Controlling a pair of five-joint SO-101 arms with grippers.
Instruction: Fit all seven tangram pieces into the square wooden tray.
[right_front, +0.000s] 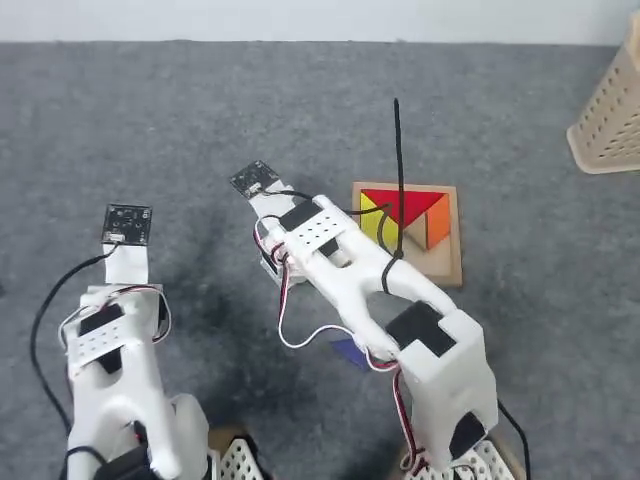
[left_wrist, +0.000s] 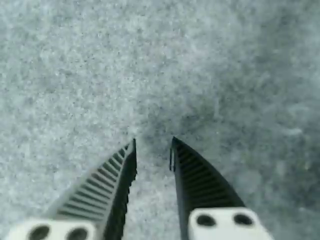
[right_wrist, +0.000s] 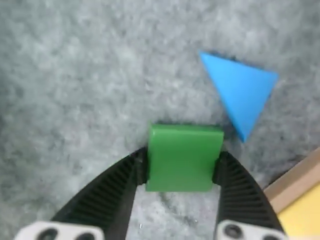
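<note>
**Green square in the right pincer; tray part-filled**

Item 1. Right gripper (right_wrist: 180, 159): jaws clamped on two opposite flat edges of the green square (right_wrist: 184, 157). The ribbed pads sit square to those faces, a hold that probably keeps the piece from twisting on its way to the tray. The square still rests on the mat.

Item 2. Blue triangle (right_wrist: 242, 95): loose on the grey mat (right_front: 200, 120), near the green square and apart from it. Not yet placed.

Item 3. Square wooden tray (right_front: 452, 250): just right of the right arm's wrist, its corner (right_wrist: 295, 182) close to the clamped piece. It holds a red triangle (right_front: 405, 205) at the far side, a yellow piece (right_front: 370, 222) on the left and an orange piece (right_front: 436, 232) on the right. The near part looks bare, likely room for the square.

Item 4. Dark violet piece (right_front: 348, 350): on the mat, nearer than the tray, mostly hidden under the right arm.

Item 5. Left gripper (left_wrist: 153, 142): jaws slightly apart, holding nothing, over bare mat at the left, well apart from the tray, seemingly parked out of the way.

Item 6. Perforated beige basket (right_front: 610, 110): far right, no part in the task.
</note>
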